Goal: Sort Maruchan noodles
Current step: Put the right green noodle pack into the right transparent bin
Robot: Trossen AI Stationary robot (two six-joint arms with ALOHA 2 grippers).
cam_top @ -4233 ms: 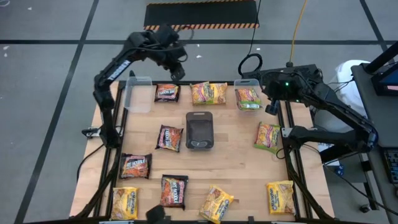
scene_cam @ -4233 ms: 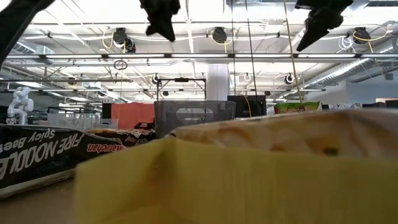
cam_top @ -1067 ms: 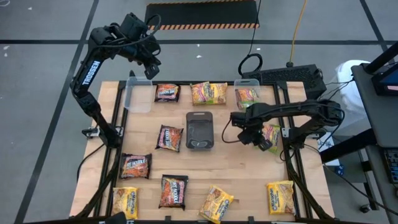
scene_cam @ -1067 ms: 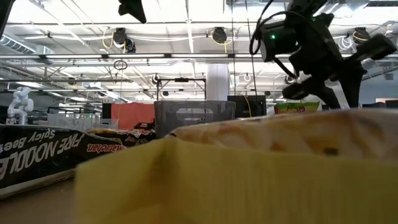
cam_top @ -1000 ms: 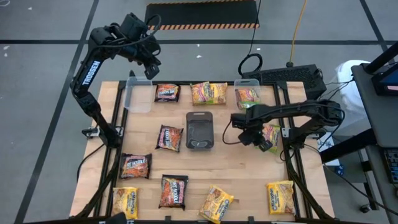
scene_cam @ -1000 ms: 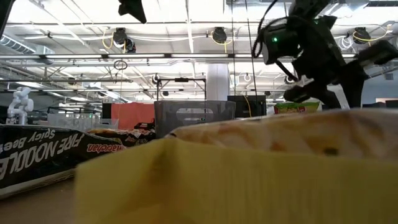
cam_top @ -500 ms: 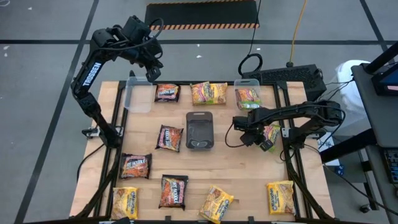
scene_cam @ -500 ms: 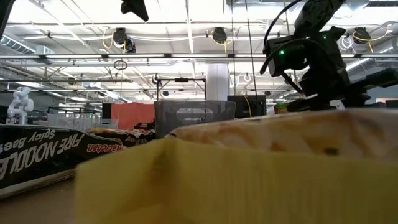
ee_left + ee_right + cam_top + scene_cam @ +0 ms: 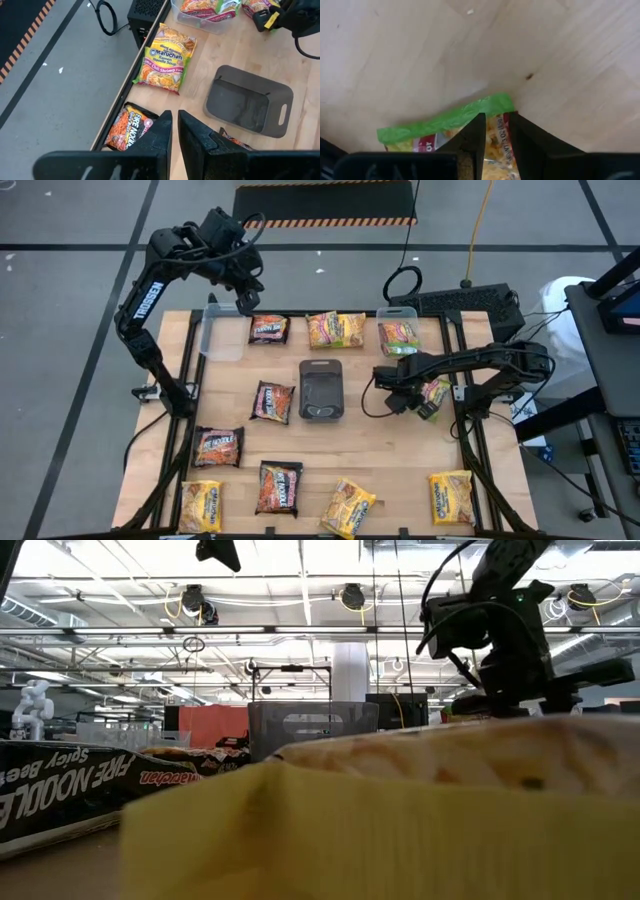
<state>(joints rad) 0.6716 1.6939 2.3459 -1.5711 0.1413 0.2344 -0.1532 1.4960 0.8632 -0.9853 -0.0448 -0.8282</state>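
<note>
High view shows you the right gripper point(image 9: 425, 398) has dropped onto the green-edged packet point(image 9: 436, 394), fingers straddling its edge; left gripper point(image 9: 245, 290) nearly closed, empty. Clear tub point(image 9: 399, 337) holds two packets.

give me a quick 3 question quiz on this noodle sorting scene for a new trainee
1. True or false: the right pincer is straddling the green-edged packet.
2. What sits at the table's centre? A) dark grey tray B) yellow packet C) clear tub
3. Where is the left pincer?

Key
1. True; its fingers sit on either side of the packet's edge on the wood.
2. A
3. Raised over the table's far left corner, near the empty clear tub.
</note>
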